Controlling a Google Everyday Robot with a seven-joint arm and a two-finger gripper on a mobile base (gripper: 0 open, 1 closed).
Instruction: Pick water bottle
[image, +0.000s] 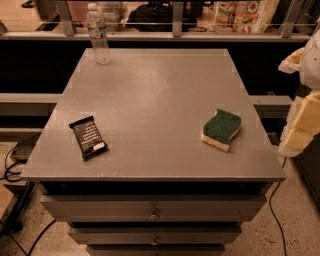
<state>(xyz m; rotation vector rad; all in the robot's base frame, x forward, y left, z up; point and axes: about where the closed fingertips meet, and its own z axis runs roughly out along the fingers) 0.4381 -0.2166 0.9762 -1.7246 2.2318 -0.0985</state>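
Note:
The water bottle is clear plastic with a white cap and a pale label band. It stands upright at the far left corner of the grey table. My gripper shows only as pale white and yellowish parts at the right edge of the view. It is off the table's right side, level with the sponge and far from the bottle. It holds nothing that I can see.
A green and yellow sponge lies on the right of the table. A dark snack bar wrapper lies near the front left. Drawers sit under the tabletop. A railing with bags runs behind the table. Cables lie on the floor at the left.

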